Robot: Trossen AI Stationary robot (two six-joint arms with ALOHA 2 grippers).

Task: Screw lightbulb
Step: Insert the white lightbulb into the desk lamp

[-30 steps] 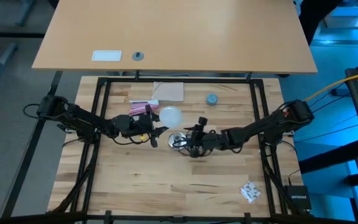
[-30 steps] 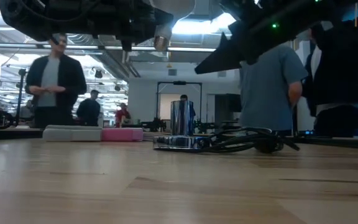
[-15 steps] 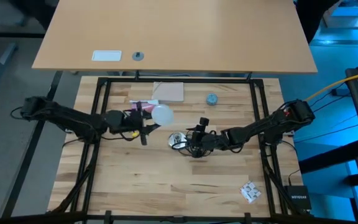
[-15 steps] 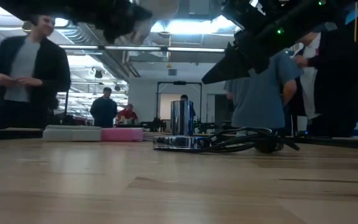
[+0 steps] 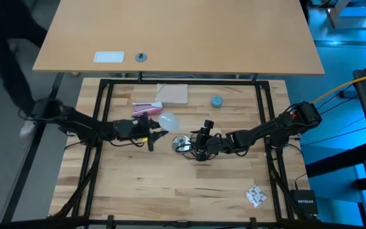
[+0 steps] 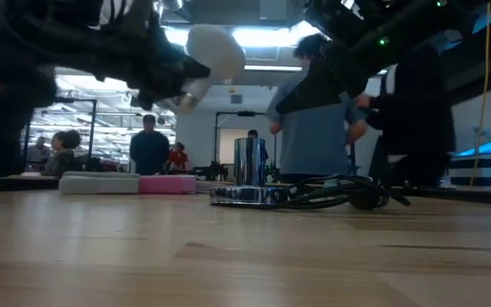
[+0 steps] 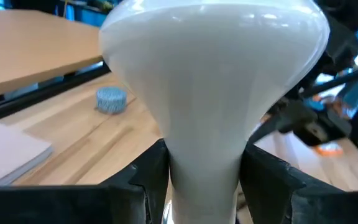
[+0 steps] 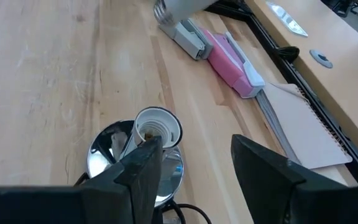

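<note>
Half the job, at a guess, is done: the lightbulb [image 5: 168, 120] is off the table, pinched at its tapered neck by the left gripper [image 5: 152, 131], whose fingers [image 7: 143, 175] are pressed against the white cone on either side. In the low view the bulb [image 6: 214, 53] hangs up in the air, tilted, its grey screw base pointing down and away from the socket [image 6: 248, 173] — not over it, and well clear of it. What is left looks like the larger part: bring the base over the socket's open mouth [image 8: 158, 127], line it up, seat it and turn it in. The right gripper [image 8: 194, 163] hangs in the air above the level of the socket with its jaws spread and holding nothing, the chrome base [image 5: 182, 143] lower down. Only one bit of writing shows — a small dark box [image 5: 305, 203] at the table's edge, too small to read with confidence.
</note>
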